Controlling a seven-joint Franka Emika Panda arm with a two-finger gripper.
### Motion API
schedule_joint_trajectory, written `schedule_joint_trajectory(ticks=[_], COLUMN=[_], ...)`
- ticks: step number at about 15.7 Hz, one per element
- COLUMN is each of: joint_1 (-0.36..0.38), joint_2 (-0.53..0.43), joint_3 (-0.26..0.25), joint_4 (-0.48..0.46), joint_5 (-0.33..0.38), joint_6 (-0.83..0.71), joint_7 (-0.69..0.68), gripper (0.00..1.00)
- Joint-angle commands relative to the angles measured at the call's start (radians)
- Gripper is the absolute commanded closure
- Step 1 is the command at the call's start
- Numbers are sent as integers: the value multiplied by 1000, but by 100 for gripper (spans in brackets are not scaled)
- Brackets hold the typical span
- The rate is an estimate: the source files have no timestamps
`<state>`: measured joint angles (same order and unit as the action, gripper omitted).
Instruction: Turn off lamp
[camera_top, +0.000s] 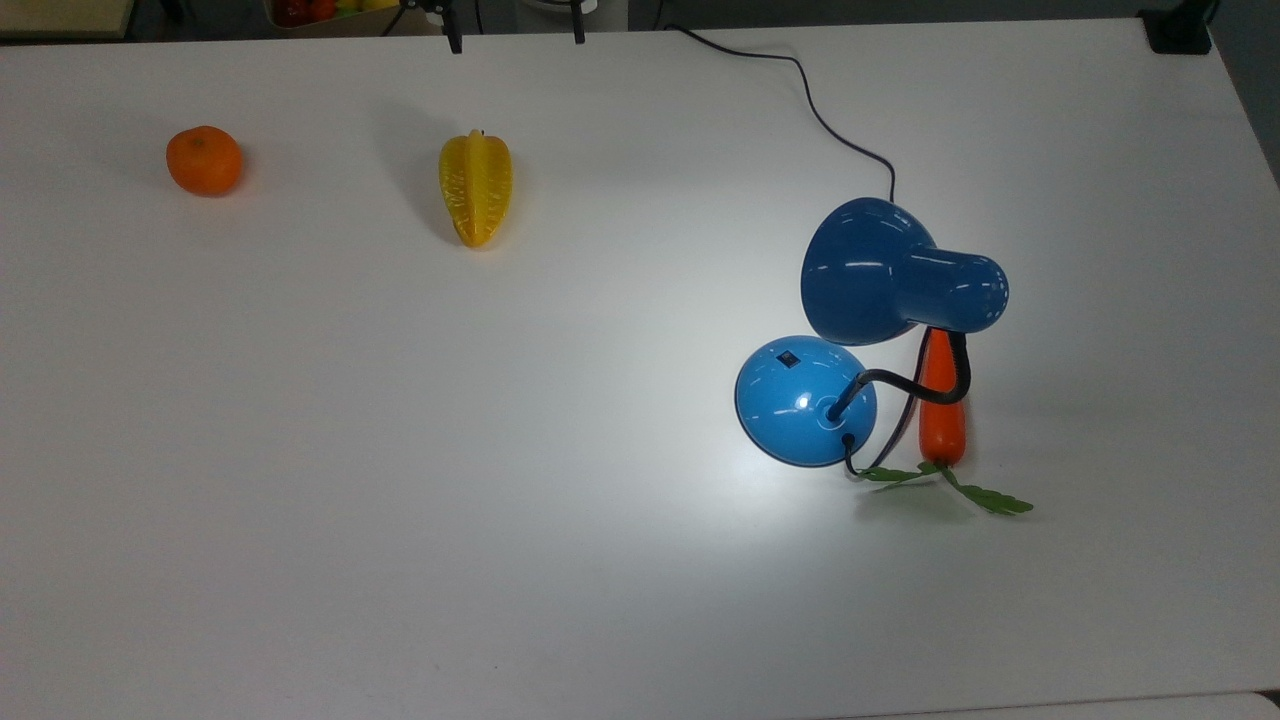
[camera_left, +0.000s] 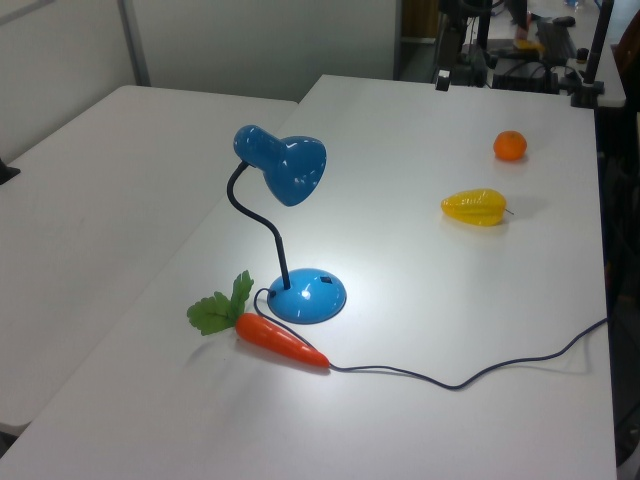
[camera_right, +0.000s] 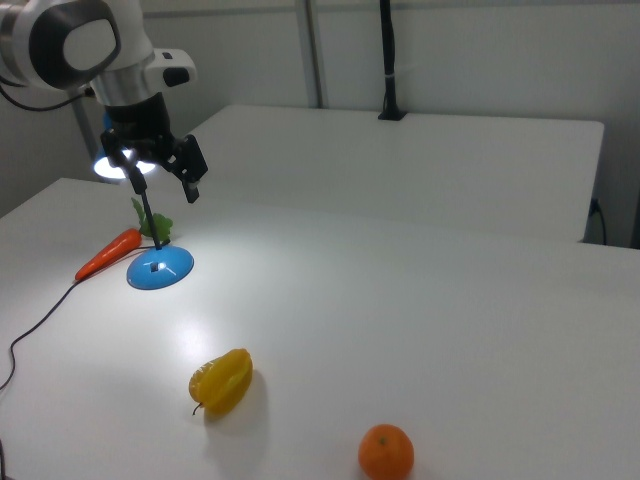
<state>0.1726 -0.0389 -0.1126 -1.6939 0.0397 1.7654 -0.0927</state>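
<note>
A wide white table (camera_top: 400, 500) fills the scene, with a second white table beyond it in the left view and the right view. The lamp (camera_top: 806, 400) stands on the top view's right half, lit, throwing a bright pool on the tabletop around its blue dome base; the small black switch (camera_top: 789, 358) sits on top of that base, and the black cord (camera_top: 800, 90) trails away to the far edge. In the right view the gripper (camera_right: 165, 177) hangs in the air above the table, nearer the camera than the lamp's glowing shade, its two fingers spread apart and holding nothing, touching nothing. A carrot (camera_top: 942, 400) lies just beside the base. Well apart, on the top view's left, lie a yellow starfruit (camera_top: 476, 188) and an orange (camera_top: 204, 160).
</note>
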Motion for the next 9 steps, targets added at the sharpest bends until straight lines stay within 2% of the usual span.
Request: schedule_joint_trajectory(ticks=[1,9], joint_1=[12,12], joint_2=[-4,-6], joint_3=[-9,-9], joint_4=[2,3], joint_5=[16,11], joint_6=[-1,-1], joint_7=[-15,-25], gripper=[0,0])
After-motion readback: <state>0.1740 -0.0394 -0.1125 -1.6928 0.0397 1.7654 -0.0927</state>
